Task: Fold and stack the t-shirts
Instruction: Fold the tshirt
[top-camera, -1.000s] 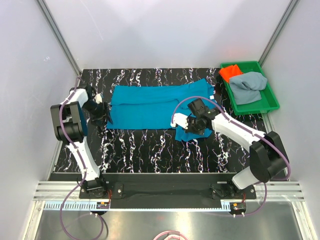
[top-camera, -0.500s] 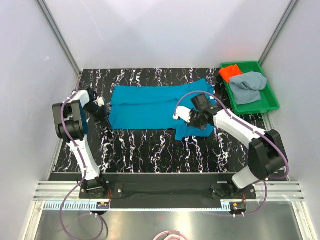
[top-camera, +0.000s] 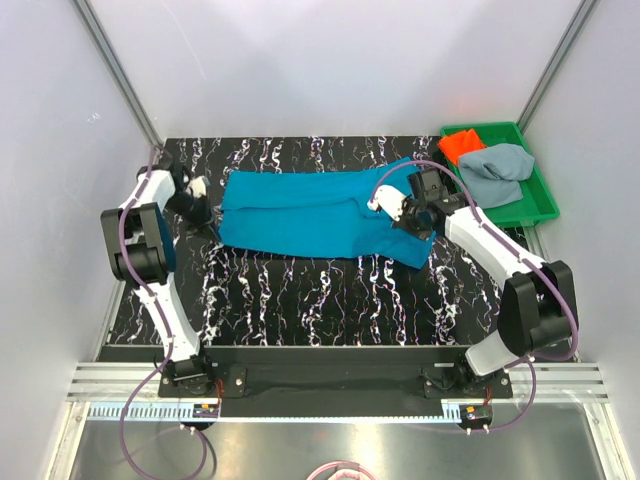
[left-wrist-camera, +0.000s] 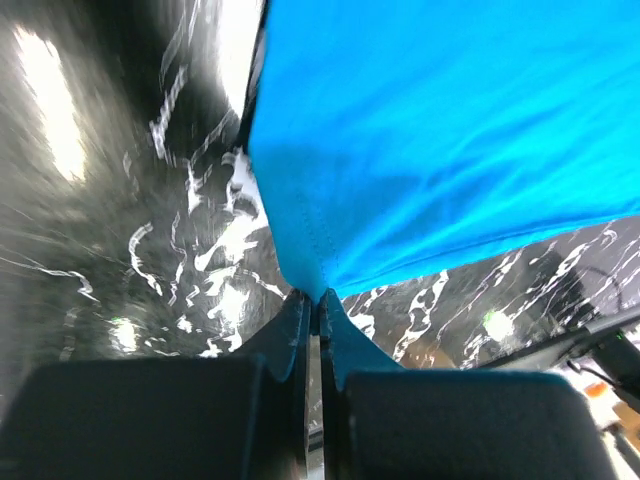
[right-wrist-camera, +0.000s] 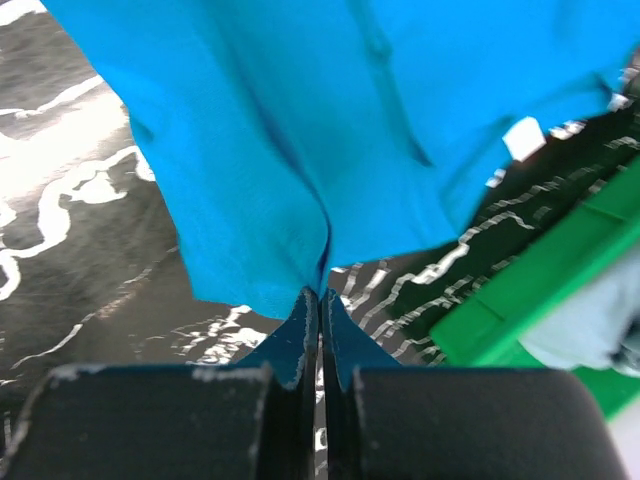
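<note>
Teal-blue t-shirt (top-camera: 310, 215) on counter (top-camera: 300, 290), centre-rear, stretched sideways in long band, looks partly folded lengthwise, not yet compact. Orange-red t-shirt (top-camera: 458, 146) and grey-blue t-shirt (top-camera: 495, 172) bunched in green tray (top-camera: 545, 192) at far right, unfolded. Judgement: early stage, first shirt mid-fold, two untouched, no stack yet. Left pincer (left-wrist-camera: 316, 305) clamped tight on shirt's left edge, cloth pinched between fingers. Right pincer (right-wrist-camera: 321, 300) likewise closed on cloth at shirt's right end, near tray
</note>
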